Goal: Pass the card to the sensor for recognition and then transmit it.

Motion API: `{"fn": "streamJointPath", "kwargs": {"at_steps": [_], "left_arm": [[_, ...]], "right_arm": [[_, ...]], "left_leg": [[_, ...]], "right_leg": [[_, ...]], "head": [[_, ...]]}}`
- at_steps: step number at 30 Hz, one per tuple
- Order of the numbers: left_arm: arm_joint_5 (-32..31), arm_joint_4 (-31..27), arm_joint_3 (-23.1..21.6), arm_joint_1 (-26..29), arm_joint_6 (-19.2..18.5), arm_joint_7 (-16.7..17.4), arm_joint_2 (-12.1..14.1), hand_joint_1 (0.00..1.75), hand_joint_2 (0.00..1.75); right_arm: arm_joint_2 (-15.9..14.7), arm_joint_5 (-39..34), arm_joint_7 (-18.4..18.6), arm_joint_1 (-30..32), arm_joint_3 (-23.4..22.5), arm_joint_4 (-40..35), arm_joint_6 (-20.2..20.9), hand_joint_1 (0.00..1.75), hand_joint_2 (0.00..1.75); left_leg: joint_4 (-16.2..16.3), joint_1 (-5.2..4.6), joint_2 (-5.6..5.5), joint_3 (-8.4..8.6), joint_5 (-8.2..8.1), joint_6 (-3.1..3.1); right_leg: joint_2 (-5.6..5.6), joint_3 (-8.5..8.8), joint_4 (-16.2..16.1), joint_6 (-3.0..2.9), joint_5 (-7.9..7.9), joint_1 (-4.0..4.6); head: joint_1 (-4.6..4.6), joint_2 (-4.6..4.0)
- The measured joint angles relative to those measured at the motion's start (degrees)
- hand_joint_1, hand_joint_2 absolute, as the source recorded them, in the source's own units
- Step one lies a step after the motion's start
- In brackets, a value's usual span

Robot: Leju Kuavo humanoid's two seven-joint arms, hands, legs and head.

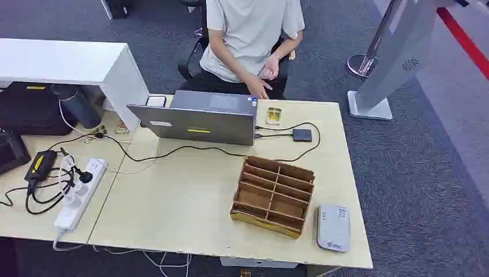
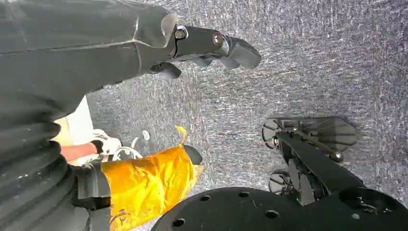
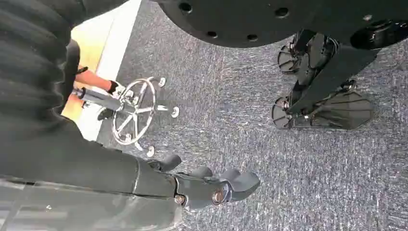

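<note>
Pale wood surface (image 1: 190,208) fills the middle of the head view, grey carpet (image 1: 427,167) around it. White desk (image 1: 63,60) at far left; tilted grey kiosk stand (image 1: 398,52) on the carpet at far right.

Person in a light T-shirt (image 1: 251,34) sits at the far edge of the surface, one hand (image 1: 268,72) held near the lap.

Grey laptop (image 1: 199,118) stands open at the far side, lid back toward the camera. Wooden compartment organizer (image 1: 274,196) sits near-right of centre; its compartments look empty. Grey sensor unit (image 1: 333,227) lies flat just right of the organizer, by the near-right corner.

White power strip (image 1: 81,193) at near left with a black adapter (image 1: 39,164) and a tangle of cables beside it. Small black card reader (image 1: 301,135) right of the laptop, cabled to it. Card (image 1: 273,116) lies flat on the surface at the far edge, right of the laptop, just left of the black reader and well apart from the sensor unit.

Left hand (image 2: 211,48) hangs over the carpet, fingers fully open, holding nothing. Right hand (image 3: 216,185) likewise: over the carpet, fingers fully open, nothing in them. An office chair base (image 3: 134,110) is on the carpet in the right wrist view.
</note>
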Motion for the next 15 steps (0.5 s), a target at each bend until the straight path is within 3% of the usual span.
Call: {"fn": "streamJointPath", "kwargs": {"at_steps": [4,15], "left_arm": [[-1.6,0.0,1.0,-0.2,0.0,0.1,-0.3,0.00,1.75],[-16.2,0.3,8.2,-1.9,0.2,1.7,-2.2,0.00,1.75]], "right_arm": [[0.0,1.7,0.3,-0.4,-0.2,0.0,0.0,0.00,1.75],[1.5,16.4,2.9,-3.2,-3.7,1.7,-0.6,0.00,1.75]], "left_leg": [[0.0,0.00,0.00,0.00,0.00,0.00],[0.0,0.00,0.00,0.00,0.00,0.00]], "right_leg": [[0.00,0.00,0.0,0.00,0.00,0.00],[0.00,0.01,0.0,0.00,0.01,0.00]], "head": [[0.00,0.00],[-0.02,0.00]]}}
